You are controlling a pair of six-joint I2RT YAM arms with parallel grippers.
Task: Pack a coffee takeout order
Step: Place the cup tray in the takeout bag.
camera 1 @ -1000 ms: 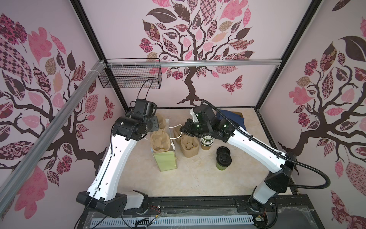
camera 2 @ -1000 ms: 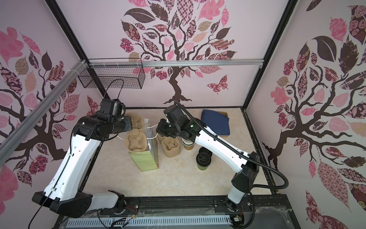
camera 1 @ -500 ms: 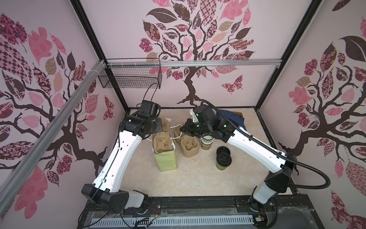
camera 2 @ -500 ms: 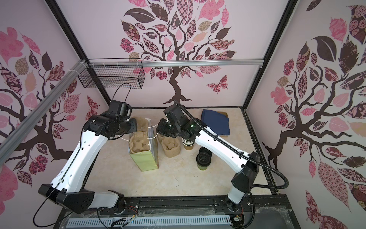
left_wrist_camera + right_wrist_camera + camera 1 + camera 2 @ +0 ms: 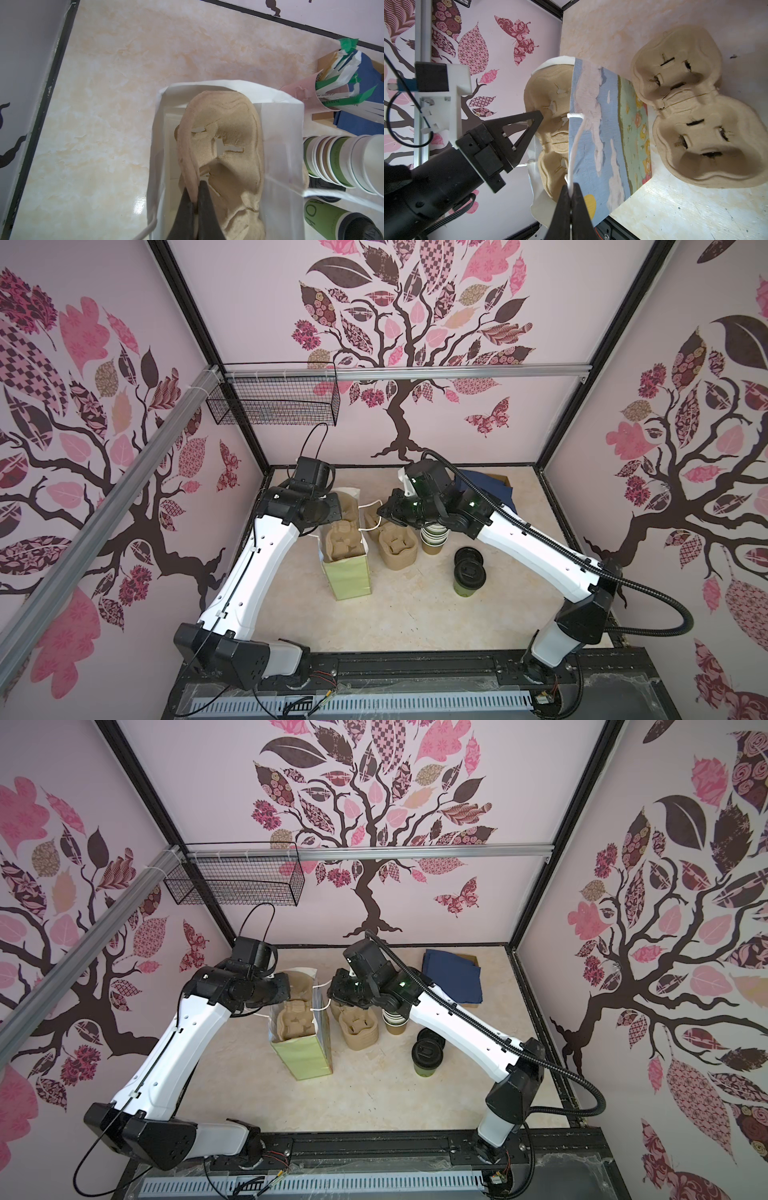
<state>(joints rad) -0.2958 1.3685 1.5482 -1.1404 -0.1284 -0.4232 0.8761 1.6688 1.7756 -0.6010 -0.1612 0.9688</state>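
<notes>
1. While the pale green bag [image 5: 347, 572] is standing upright near the middle of the table [image 5: 415, 614], the tan carrier [image 5: 343, 543] is sitting in its open mouth, with the top showing above the rim in both top views.
2. In the left wrist view the left claw [image 5: 194, 187] is closing tight on the carrier's [image 5: 228, 128] raised rim, pinching it between both fingers inside the bag's white walls [image 5: 280, 135].
3. In the right wrist view the right claw [image 5: 571, 185] is squeezing shut on the bag's white cord handle [image 5: 576, 143], which is running taut along the printed side of the bag [image 5: 596, 128].
4. Just beside the bag, a stack of spare carriers [image 5: 397, 549] is resting on the table.
5. Next to that, a stack of open cups [image 5: 434, 536] is standing under the right arm.
6. The green cup with its black lid [image 5: 468, 580] is standing upright nearer the front, touching or nearly touching the loose lids [image 5: 468, 556] behind it.
7. The navy napkin [image 5: 453, 977] is lying at the back of the table, well apart from the bag.
</notes>
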